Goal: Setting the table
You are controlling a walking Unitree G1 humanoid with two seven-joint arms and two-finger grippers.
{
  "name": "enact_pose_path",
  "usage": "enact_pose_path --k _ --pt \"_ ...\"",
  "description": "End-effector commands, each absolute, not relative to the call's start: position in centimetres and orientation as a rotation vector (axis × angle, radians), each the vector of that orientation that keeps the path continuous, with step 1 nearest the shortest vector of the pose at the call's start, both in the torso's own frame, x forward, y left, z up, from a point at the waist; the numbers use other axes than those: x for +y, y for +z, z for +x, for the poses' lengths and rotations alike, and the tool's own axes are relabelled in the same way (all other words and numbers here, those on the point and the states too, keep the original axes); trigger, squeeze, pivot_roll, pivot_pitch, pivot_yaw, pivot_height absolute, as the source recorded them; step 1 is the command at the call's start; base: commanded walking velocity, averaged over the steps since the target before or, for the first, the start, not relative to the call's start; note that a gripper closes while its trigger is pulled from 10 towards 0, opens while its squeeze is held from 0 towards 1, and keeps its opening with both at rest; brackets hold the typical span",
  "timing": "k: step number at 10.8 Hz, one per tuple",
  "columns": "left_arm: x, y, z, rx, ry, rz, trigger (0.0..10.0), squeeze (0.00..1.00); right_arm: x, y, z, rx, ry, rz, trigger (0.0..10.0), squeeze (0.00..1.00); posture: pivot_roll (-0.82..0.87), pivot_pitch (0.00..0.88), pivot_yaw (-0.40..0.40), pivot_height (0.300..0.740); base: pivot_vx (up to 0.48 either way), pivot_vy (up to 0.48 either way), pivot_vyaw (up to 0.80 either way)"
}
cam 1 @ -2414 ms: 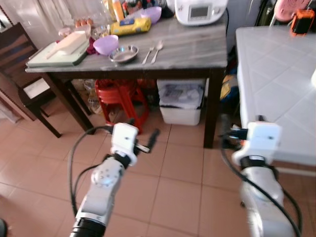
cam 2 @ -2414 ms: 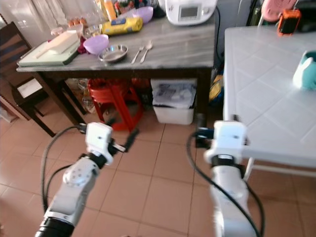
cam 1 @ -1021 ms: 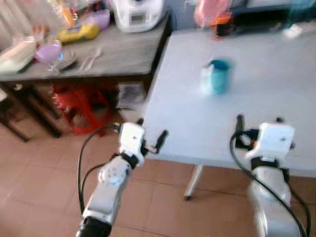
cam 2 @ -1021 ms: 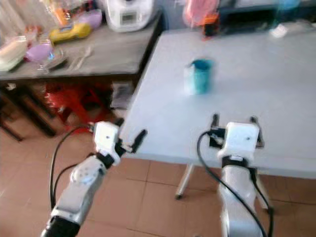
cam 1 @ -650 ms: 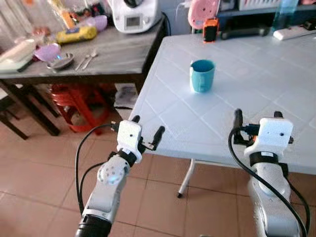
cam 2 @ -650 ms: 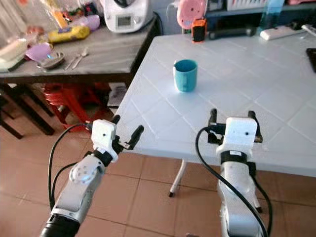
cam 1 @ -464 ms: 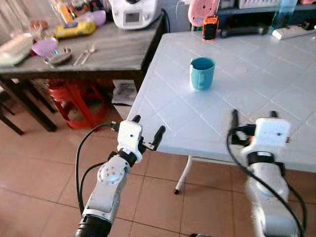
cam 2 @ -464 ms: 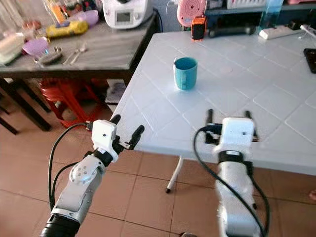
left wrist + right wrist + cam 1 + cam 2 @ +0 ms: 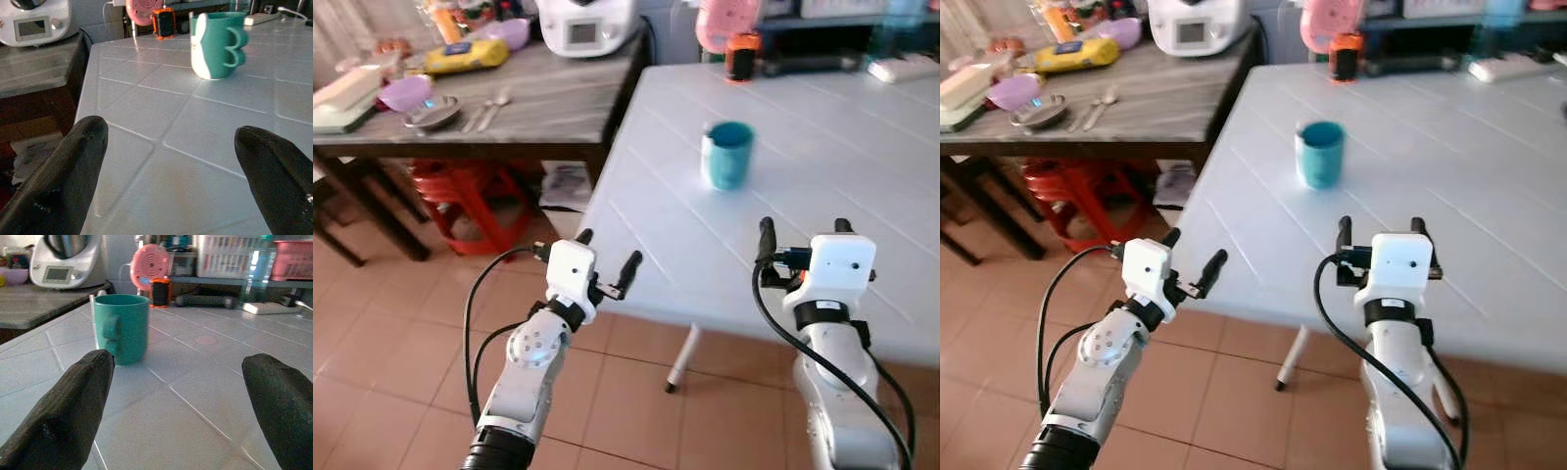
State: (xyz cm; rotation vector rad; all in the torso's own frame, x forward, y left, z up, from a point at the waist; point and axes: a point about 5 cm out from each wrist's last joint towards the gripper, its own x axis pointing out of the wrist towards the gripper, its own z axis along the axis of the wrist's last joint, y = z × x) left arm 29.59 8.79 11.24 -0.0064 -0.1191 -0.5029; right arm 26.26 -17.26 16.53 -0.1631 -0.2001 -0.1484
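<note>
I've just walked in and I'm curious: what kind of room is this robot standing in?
Most likely a home kitchen or dining area: a white tiled table with a teal mug, and a side table with bowls and cutlery.

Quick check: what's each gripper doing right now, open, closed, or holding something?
Left gripper: open, holding nothing, at the near edge of the white table.
Right gripper: open, holding nothing, over the table short of the teal mug.
</note>
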Motion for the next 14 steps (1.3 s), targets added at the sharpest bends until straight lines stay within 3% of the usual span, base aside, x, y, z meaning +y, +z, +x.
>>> enact_pose_path --k 1,4,9,12,14 --pt "9.6 11.1 29.6 -0.115 -0.486 -0.002 10.0 0.0 -16.6 16.6 26.3 -0.209 -0.127 -0.148 10.0 0.0 -0.15 0.093 0.163 0.74 0.3 0.0 0.0" --pt "9.6 11.0 29.5 -0.112 -0.492 -0.001 10.0 0.0 -15.9 16.6 26.4 -0.21 -0.095 -0.152 10.0 0.0 -0.14 0.098 0.163 0.74 0.299 0.0 0.0" --pt "10.2 10.5 28.5 -0.091 -0.551 -0.008 10.0 0.0 -14.3 15.7 26.7 -0.17 -0.038 -0.117 10.0 0.0 -0.13 0.122 0.162 0.74 0.0 0.0 0.0" --pt "12.6 9.0 27.0 -0.036 -0.593 0.014 10.0 0.0 -15.6 15.8 28.1 -0.172 -0.127 -0.135 10.0 0.0 -0.12 0.132 0.156 0.74 0.0 0.0 0.0" --pt "12.7 8.9 26.7 -0.032 -0.587 0.003 10.0 0.0 -16.5 16.1 28.8 -0.182 -0.165 -0.152 10.0 0.0 -0.12 0.133 0.154 0.74 0.0 0.0 0.0"
